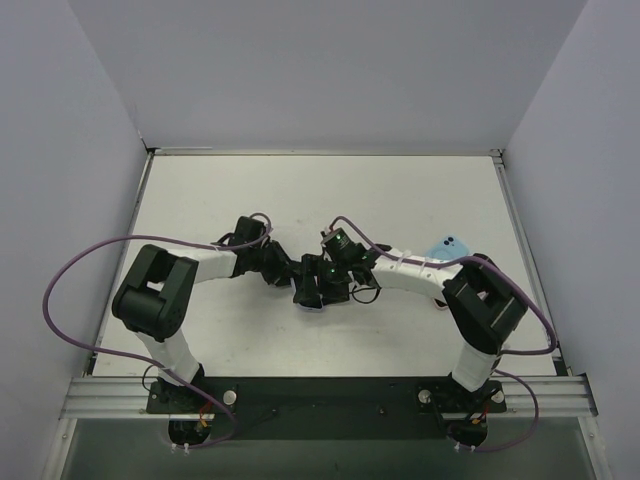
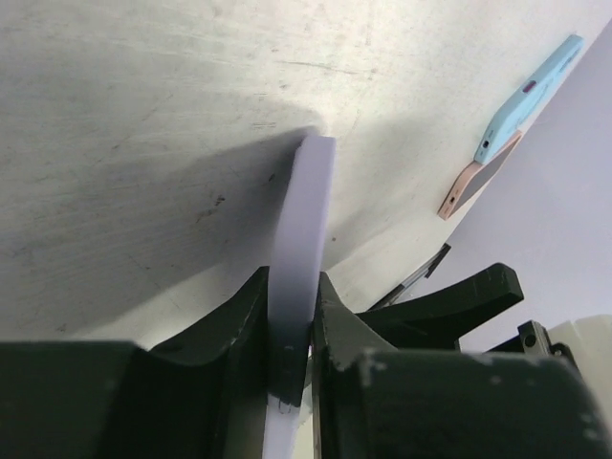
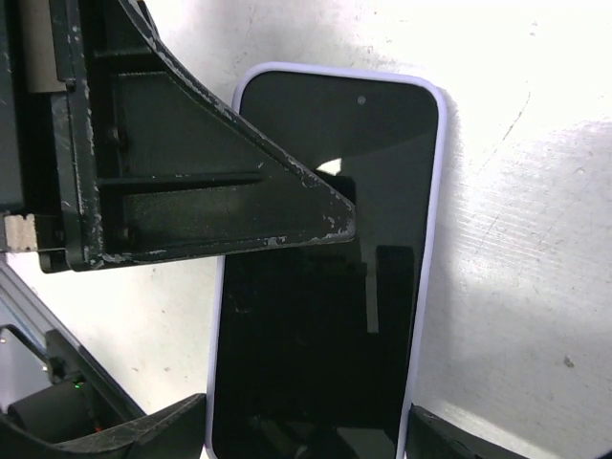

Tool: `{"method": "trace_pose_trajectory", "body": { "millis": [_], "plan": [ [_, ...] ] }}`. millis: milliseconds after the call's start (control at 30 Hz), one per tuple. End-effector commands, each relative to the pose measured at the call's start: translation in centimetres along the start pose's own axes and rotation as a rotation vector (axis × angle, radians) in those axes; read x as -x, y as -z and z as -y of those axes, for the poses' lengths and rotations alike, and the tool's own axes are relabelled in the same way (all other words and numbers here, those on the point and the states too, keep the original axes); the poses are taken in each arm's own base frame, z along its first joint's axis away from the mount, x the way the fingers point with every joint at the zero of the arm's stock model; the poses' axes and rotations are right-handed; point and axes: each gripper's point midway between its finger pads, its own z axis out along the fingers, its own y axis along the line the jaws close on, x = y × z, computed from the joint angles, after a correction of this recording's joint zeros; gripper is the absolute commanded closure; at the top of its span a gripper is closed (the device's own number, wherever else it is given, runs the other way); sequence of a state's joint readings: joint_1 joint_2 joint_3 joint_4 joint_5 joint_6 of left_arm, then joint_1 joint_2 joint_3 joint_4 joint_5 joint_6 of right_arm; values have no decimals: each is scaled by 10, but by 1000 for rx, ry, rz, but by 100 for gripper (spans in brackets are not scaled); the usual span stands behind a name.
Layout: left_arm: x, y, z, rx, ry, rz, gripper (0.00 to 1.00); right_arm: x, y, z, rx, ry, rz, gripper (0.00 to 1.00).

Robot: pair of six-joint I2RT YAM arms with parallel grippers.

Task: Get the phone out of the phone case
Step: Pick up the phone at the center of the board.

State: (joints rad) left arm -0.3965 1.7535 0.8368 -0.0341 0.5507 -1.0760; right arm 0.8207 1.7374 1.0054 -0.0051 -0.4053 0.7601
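The phone sits in its lavender phone case, and both arms meet on it at the middle of the desk. The dark screen is framed all around by the lavender rim, so the phone is not out of the case.

The left gripper is closed narrow on the cased phone. In the left wrist view the phone is seen edge-on, and one black finger presses on each flat side of it. In the right wrist view one of these fingers lies as a black triangle across the left part of the screen, with its tip near the middle.

The right gripper comes from the other side. Its two fingers stand at the bottom of the right wrist view, one at each long edge of the case, at a middle opening as wide as the phone. They seem to touch both edges and hold it, but the contact is at the border of the picture and is not clear.

From above, the two grippers hide the phone almost fully, and only a small pale piece shows under them.

On the right part of the desk, just beyond the right arm, a light blue phone lies partly over a pink phone, well apart from the grippers.
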Motion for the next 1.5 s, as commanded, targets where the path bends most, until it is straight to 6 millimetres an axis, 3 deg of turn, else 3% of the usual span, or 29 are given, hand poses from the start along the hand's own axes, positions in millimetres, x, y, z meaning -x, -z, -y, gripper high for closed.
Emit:
{"method": "trace_pose_trajectory", "body": {
  "millis": [0,100,133,167,267,367,500,600,633,733,767,867,933,1233,1367,1467],
  "plan": [
    [7,2,20,-57,-35,20,87,7,18,-25,93,22,37,100],
    [7,2,21,-43,-38,8,100,4,23,-24,85,35,32,99],
    [6,3,22,-44,-42,5,100,4,26,-20,69,38,31,90],
    [7,6,25,-51,-46,9,100,4,29,-20,62,41,32,56],
    [10,14,38,-79,-63,25,100,12,51,-18,52,30,77,17],
    [13,27,58,-133,-92,37,100,20,81,-22,68,31,144,8],
    [12,45,88,-232,-135,43,100,24,119,-24,121,-3,232,4],
    [12,64,119,-375,-182,70,100,31,137,-26,166,-66,294,3],
    [14,74,138,-461,-203,97,100,29,136,-21,175,-94,301,3],
    [9,100,166,-621,-258,144,100,41,151,-28,288,-177,365,16],
    [6,107,173,-653,-279,151,100,45,154,-29,312,-197,378,27],
    [2,125,191,-727,-311,169,100,53,164,-35,391,-247,407,46],
    [0,135,200,-776,-314,176,100,59,169,-36,415,-253,428,50],
    [-7,154,214,-846,-307,176,100,74,178,-49,581,-310,481,52],
    [-9,156,214,-858,-300,169,100,78,182,-55,638,-330,495,63],
    [-10,156,213,-867,-291,164,100,83,190,-58,689,-341,523,65]
  ]
}}
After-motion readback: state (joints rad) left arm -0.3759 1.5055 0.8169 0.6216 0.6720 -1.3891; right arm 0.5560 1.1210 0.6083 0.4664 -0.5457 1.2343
